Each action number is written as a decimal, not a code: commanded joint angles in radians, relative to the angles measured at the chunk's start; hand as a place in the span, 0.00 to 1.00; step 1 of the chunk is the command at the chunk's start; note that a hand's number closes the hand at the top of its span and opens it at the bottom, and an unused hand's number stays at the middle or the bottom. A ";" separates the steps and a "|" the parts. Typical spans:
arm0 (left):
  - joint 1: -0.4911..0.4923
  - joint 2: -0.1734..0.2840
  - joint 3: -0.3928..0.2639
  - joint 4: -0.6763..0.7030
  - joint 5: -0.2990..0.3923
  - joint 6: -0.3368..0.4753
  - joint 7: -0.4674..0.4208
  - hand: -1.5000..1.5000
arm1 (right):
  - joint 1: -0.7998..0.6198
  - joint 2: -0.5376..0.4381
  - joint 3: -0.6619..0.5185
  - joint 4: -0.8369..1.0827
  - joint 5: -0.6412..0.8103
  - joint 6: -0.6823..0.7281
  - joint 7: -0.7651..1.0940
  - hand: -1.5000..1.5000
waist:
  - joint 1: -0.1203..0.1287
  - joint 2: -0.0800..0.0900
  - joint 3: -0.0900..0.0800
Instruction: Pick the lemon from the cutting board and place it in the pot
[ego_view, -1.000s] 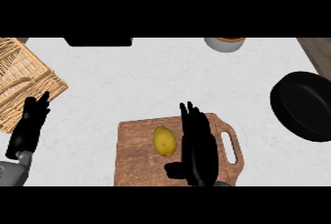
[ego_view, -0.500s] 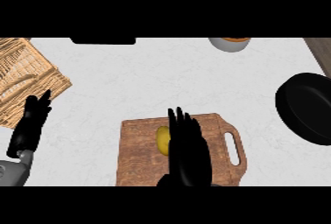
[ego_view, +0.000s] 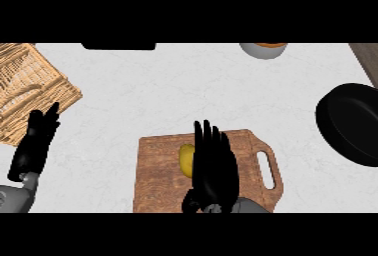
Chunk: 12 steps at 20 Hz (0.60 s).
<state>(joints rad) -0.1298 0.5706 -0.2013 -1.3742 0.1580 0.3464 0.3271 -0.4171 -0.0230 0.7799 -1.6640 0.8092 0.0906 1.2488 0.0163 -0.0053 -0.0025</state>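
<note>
Head view: lemon (ego_view: 187, 159) under R hand (ego_view: 214, 162)

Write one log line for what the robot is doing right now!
right hand: open, over lemon | lemon: on cutting board | left hand: open, resting | pot: right

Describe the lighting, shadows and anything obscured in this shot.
Head view: even, flat light with no glare on the counter; no clear cast shadows; the black right hand covers part of the lemon; the black pot shows little inner detail.
</note>
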 joint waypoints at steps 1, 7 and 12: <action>-0.016 -0.012 0.005 0.015 -0.001 -0.008 0.013 0.50 | -0.052 0.022 0.020 0.068 -0.039 0.006 0.239 0.00 | -0.001 0.005 0.001; -0.003 0.001 0.022 0.016 -0.013 -0.028 -0.004 0.50 | -0.061 0.022 0.048 0.105 -0.035 -0.048 0.239 0.00 | -0.003 0.003 0.001; 0.017 0.020 0.034 -0.036 -0.006 -0.051 0.037 0.50 | -0.121 0.022 0.006 0.159 -0.054 -0.026 0.232 0.00 | 0.003 0.002 0.002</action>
<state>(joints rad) -0.1264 0.5661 -0.1776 -1.3764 0.1465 0.3203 0.3349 -0.4860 -0.0224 0.7969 -1.5330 0.7699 0.0591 1.2484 0.0165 -0.0021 -0.0010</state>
